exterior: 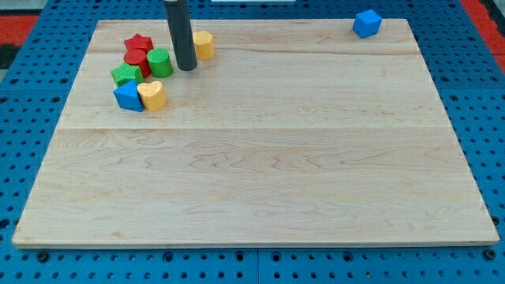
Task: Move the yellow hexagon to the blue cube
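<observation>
My tip (186, 69) seemingly touching yellow hexagon (204, 44)

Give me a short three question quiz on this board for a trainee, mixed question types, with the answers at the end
1. True or false: my tip sits just to the view's left of the yellow hexagon.
2. Multiple choice: the blue cube lies at the board's A) top right corner in the view, B) bottom left corner, C) centre.
3. Fill in: the yellow heart lies beside the blue block, on its view's ____ side.

Key: 1 true. 2 A. 3 right.

The wooden board also carries a red star, a red cylinder, a green cylinder and a green block, clustered at the view's left of my tip.
</observation>
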